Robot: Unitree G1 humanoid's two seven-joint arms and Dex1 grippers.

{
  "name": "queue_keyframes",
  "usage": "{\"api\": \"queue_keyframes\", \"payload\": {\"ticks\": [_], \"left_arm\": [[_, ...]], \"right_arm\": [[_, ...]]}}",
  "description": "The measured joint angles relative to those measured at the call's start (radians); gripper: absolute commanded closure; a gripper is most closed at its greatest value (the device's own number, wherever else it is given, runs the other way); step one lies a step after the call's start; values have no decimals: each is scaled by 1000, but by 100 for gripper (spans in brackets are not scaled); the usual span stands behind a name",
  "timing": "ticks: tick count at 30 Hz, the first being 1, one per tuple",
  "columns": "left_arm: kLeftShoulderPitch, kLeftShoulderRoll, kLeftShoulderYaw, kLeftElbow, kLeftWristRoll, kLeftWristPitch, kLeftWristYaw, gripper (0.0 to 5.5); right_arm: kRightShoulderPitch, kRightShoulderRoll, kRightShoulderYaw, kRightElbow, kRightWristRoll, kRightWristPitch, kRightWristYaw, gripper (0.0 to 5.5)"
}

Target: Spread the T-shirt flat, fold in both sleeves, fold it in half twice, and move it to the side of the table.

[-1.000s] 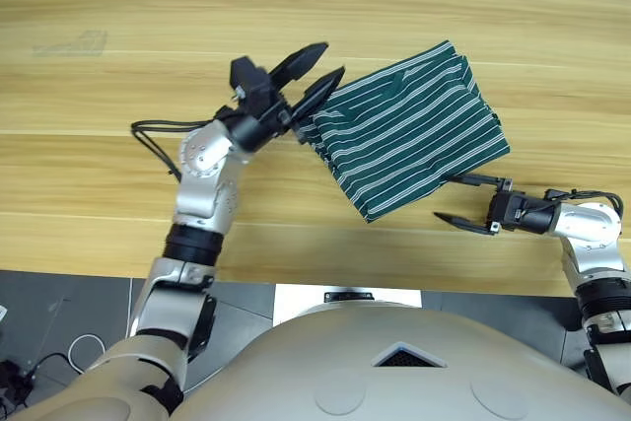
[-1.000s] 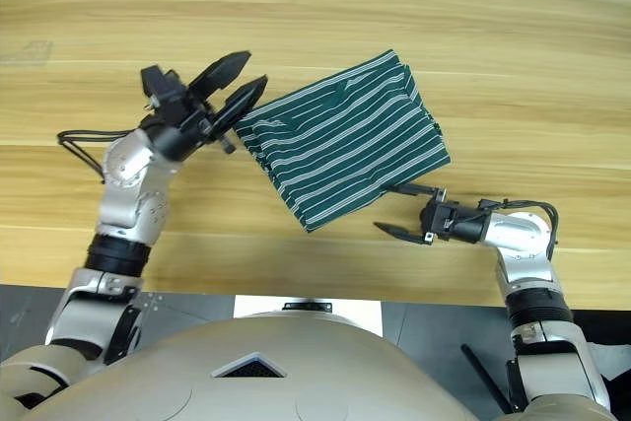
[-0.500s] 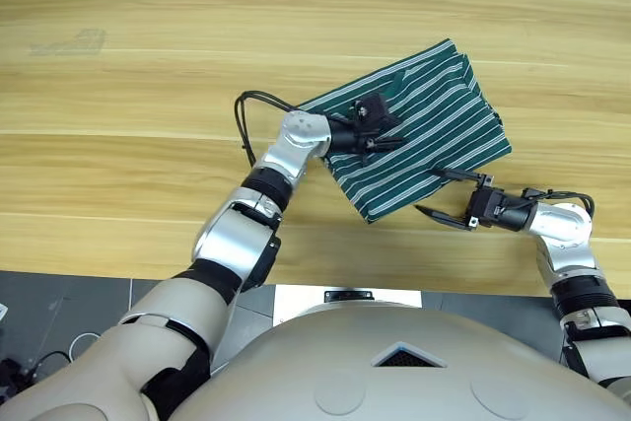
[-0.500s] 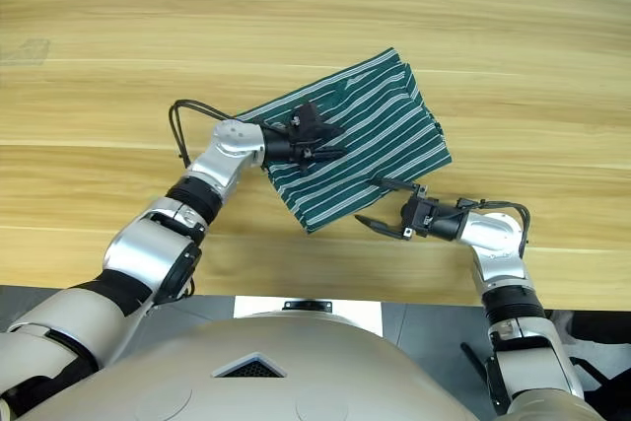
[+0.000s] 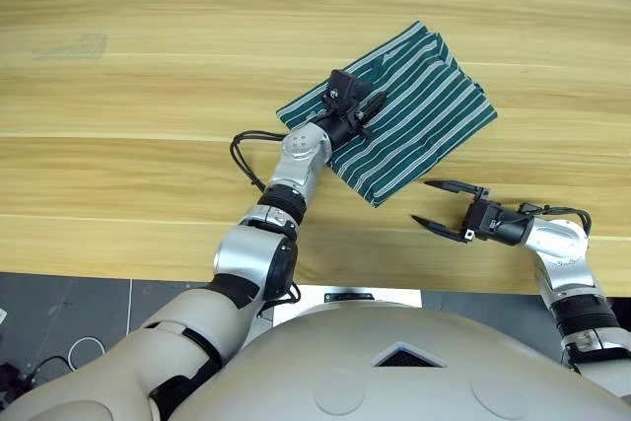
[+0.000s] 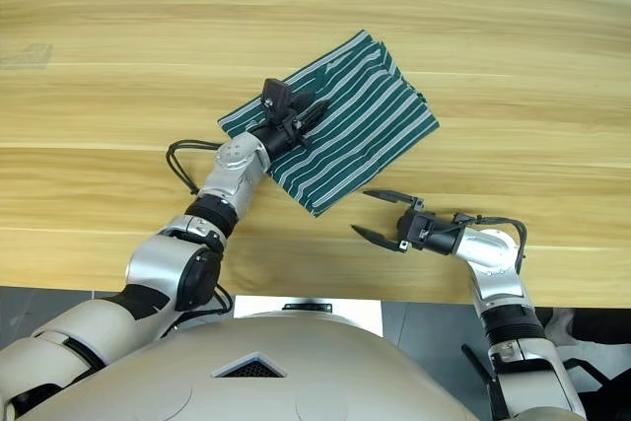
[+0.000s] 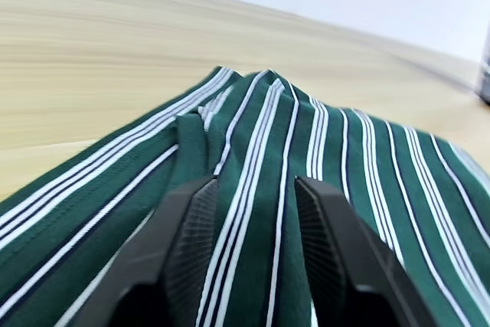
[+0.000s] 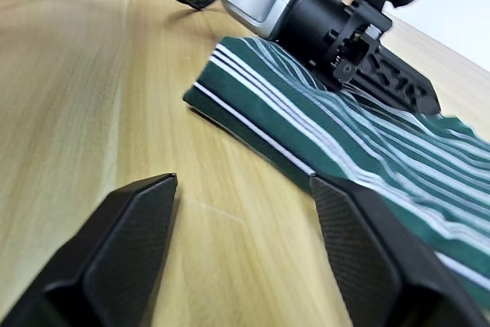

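Note:
The T-shirt (image 5: 429,110), green with thin white stripes, lies folded into a small rectangle on the wooden table (image 5: 138,96). My left gripper (image 5: 367,105) rests on top of the shirt's left part, its two fingers (image 7: 191,243) a little apart and flat against the cloth (image 7: 344,158), with a ridge of fabric between them. My right gripper (image 5: 434,202) hovers open and holds nothing, low over the table to the right of the shirt's near corner (image 8: 222,105), apart from it. The left gripper (image 8: 398,86) on the shirt also shows from the right wrist.
Bare wood lies all around the shirt, widest to the left and at the far side. The table's front edge (image 5: 118,271) runs close behind my right gripper, with dark floor below it.
My left arm swung in from the left and laid its gripper on the shirt. The shirt then slid away from me and slightly left. My right gripper barely moved.

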Motion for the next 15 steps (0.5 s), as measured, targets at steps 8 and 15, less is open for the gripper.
{"api": "queue_keyframes", "payload": {"ticks": [8, 15], "left_arm": [[301, 59, 9, -499, -57, 186, 76, 365], [799, 66, -5, -1154, -364, 594, 157, 365]], "right_arm": [[15, 0, -10, -8, 10, 3, -5, 226], [15, -1, -9, -13, 10, 19, -2, 226]]}}
